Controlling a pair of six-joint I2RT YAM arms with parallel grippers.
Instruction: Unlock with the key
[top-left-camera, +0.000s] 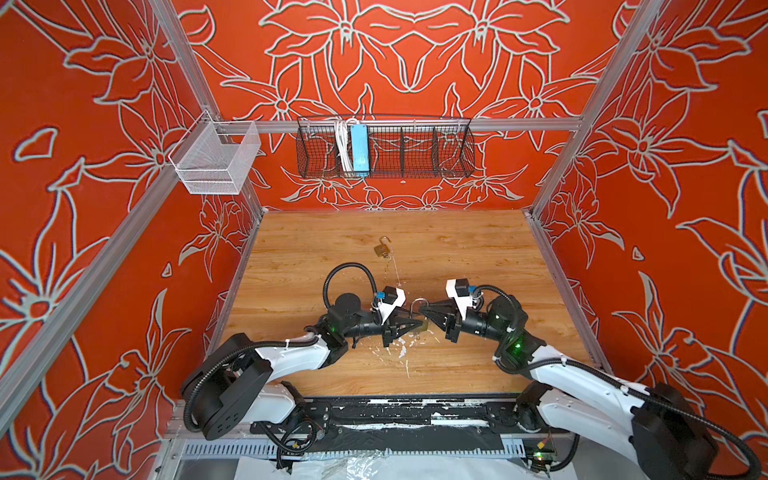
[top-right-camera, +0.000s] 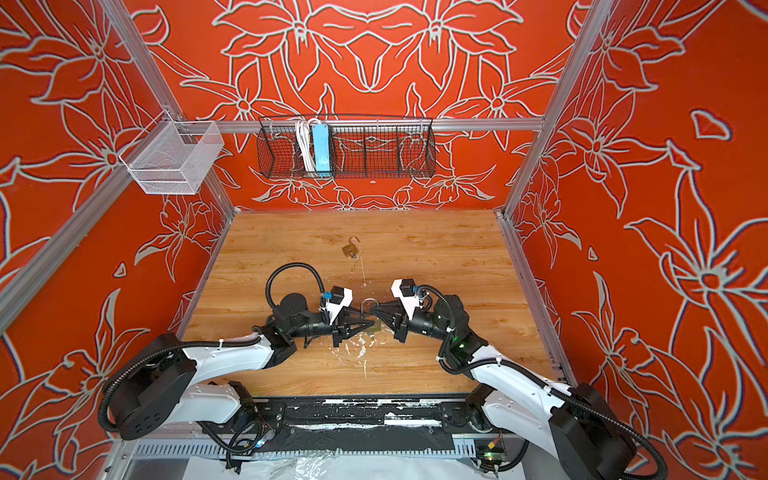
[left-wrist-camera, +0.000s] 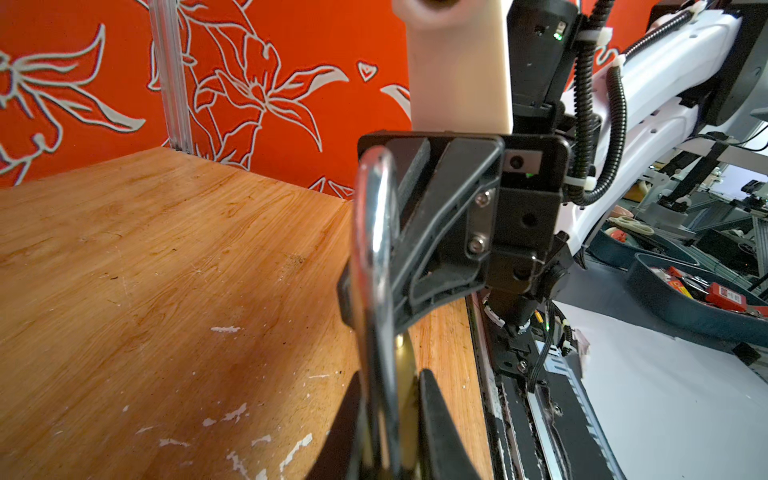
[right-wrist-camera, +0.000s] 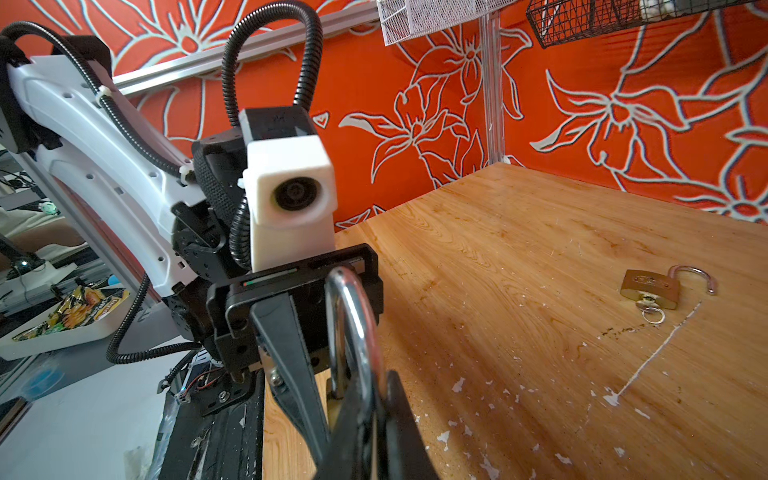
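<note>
In both top views I have both arms reaching in low from the front rail, elbows out and wrists bent inward; the left gripper (top-left-camera: 417, 325) and right gripper (top-left-camera: 424, 310) lie almost level and meet tip to tip over the front middle of the table (top-left-camera: 478, 249); the padlock (top-left-camera: 424, 327) sits between them, its shackle pointing up; a second padlock (top-left-camera: 380, 250) lies farther back, well apart, with its shackle swung open.

From the left wrist, the chrome shackle (left-wrist-camera: 374, 249) stands straight ahead of me and the brass body (left-wrist-camera: 405, 361) sits between my left fingers (left-wrist-camera: 436, 434); those jaws are closed on it; the right gripper faces me, tips at the shackle.

From the right wrist, the near leg of the shackle runs down between my right fingers (right-wrist-camera: 399, 419), clamped tight on it; the left gripper comes in level from the opposite side, one finger (right-wrist-camera: 289, 353) alongside the brass body; the second padlock lies flat on the wood beyond, the key (right-wrist-camera: 648, 306) in its keyhole with a small ring hanging from it.
</note>
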